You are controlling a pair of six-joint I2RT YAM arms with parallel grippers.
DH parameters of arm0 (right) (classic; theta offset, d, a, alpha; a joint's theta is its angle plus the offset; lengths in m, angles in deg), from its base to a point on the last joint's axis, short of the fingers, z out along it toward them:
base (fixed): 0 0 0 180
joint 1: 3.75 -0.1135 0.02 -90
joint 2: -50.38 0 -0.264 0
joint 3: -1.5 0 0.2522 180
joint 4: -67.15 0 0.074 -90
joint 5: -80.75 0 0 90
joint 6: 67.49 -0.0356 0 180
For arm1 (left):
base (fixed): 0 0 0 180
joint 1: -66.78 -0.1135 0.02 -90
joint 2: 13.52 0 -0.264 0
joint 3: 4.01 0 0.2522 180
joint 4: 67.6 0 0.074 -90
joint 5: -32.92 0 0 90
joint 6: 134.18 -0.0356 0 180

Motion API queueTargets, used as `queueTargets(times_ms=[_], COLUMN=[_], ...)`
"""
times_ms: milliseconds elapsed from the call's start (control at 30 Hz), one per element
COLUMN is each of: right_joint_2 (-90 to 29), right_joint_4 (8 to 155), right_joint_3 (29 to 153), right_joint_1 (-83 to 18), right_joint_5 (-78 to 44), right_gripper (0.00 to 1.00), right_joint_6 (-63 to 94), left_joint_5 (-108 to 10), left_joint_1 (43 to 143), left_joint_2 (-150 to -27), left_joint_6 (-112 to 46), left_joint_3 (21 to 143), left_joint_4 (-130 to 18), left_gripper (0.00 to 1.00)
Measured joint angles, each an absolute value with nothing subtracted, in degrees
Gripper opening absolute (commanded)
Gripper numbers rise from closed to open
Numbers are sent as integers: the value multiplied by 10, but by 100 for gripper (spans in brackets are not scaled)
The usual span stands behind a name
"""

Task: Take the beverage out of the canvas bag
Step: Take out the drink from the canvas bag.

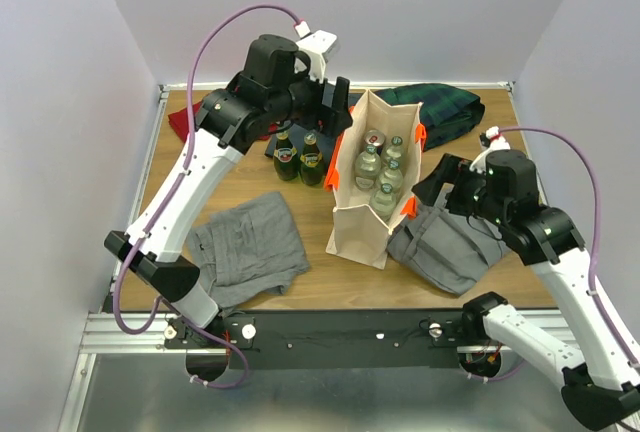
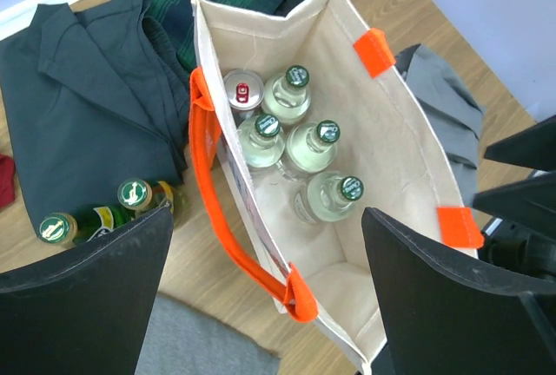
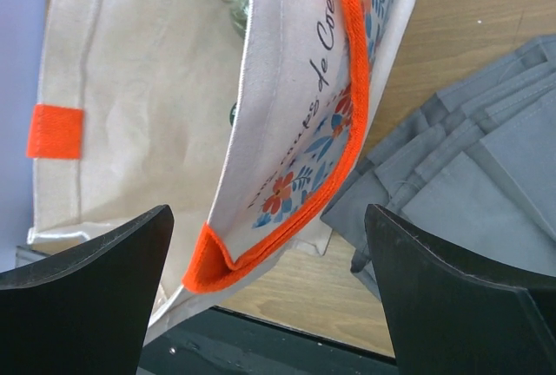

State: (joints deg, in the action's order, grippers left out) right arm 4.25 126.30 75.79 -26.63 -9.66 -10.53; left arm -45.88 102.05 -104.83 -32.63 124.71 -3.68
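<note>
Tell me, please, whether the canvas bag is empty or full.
Partly full: the canvas bag stands open, holding four clear bottles and one can.

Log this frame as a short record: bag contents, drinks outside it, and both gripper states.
canvas bag: upright, mouth open
inside: four clear bottles, one can
outside: two green bottles, left of the bag in the top view
left gripper: open, raised by the bag's mouth
right gripper: open, beside the bag's orange handle
held: nothing
</note>
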Motion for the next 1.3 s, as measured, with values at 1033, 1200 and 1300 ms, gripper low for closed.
queueTargets(times_ms=[1033, 1200, 1300], right_joint_2=[35, 18, 18], right_joint_4=[1257, 1263, 1265], right_joint_3=[794, 771, 769], right_joint_1=[-266, -266, -266], right_joint_5=[-43, -43, -41], right_gripper=[100, 100, 100], right_joint_6=[-130, -125, -124], left_joint_5=[-280, -423, -470], left_joint_1=[945, 1006, 1049], left_joint_2=[-1015, -1001, -1000], left_joint_6=[-284, -302, -311], left_joint_3=[1176, 1115, 1091], left_joint_4=[-92, -80, -78], left_gripper=[99, 99, 97])
